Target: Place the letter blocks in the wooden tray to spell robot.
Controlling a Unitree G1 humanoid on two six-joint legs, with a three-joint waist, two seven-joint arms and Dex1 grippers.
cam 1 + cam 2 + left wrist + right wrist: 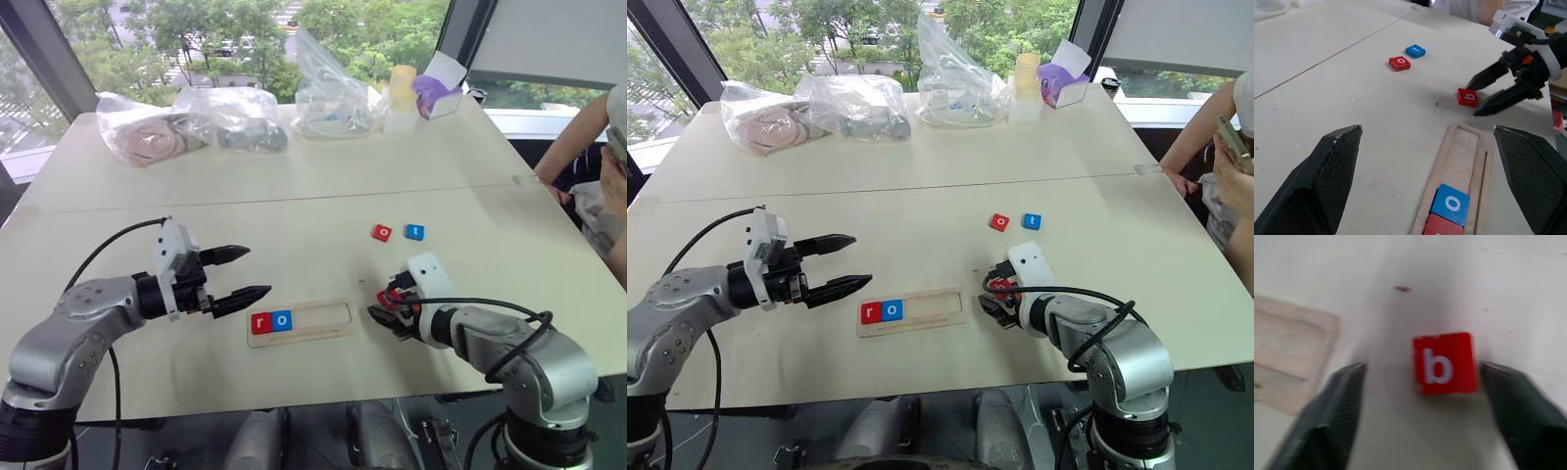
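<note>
On the pale worktop [294,196], lower centre of the frame, the wooden tray [313,320] is seen with a red r [261,323] and a blue o [282,320] seated at its left end. The red b tile [1444,363] lies flat just right of the tray, bracketed by the spread right hand [392,308]. The left hand [238,275], also spread, is held left of the tray. The red o [382,232] and blue t [414,232] lie above. The tiles are judged light, stiff and thin; opposite edges should be pinched.

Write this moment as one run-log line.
tray: r, o in | b block: on table, between open right gripper fingers | left gripper: open
</note>
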